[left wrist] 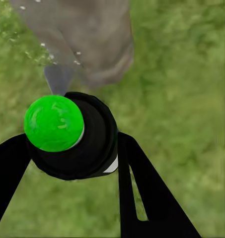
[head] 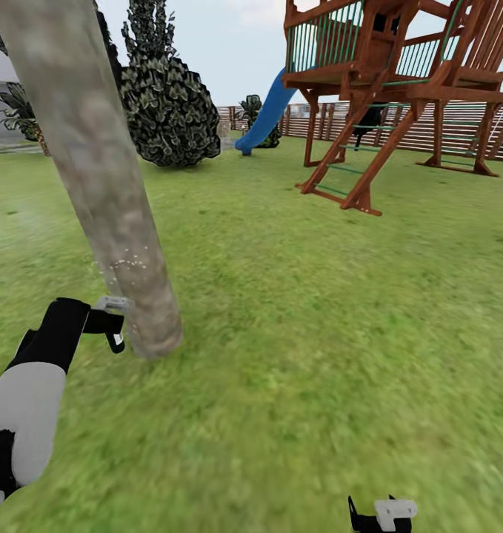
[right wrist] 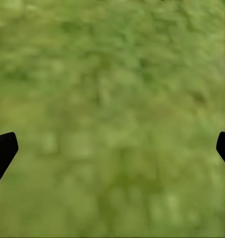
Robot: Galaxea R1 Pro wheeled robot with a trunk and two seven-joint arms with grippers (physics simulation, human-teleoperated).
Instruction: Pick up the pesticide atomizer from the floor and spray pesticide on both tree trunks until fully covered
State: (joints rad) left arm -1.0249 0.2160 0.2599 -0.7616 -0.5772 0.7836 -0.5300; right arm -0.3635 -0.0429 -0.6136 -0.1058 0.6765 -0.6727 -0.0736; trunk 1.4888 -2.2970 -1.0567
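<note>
The black bottle with its green spot sits clamped in the left gripper, just beside the base of one leaning tree trunk, where white specks dot the bark. The left arm reaches forward and low over the grass. The right gripper hangs over grass, fingers spread wide, holding nothing. One wooden play tower with one blue slide stands well behind.

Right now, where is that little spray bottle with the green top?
The pesticide atomizer is gripped in the robot's left hand, low at the left of the head view, right beside the base of the leaning tree trunk on the grass.
</note>
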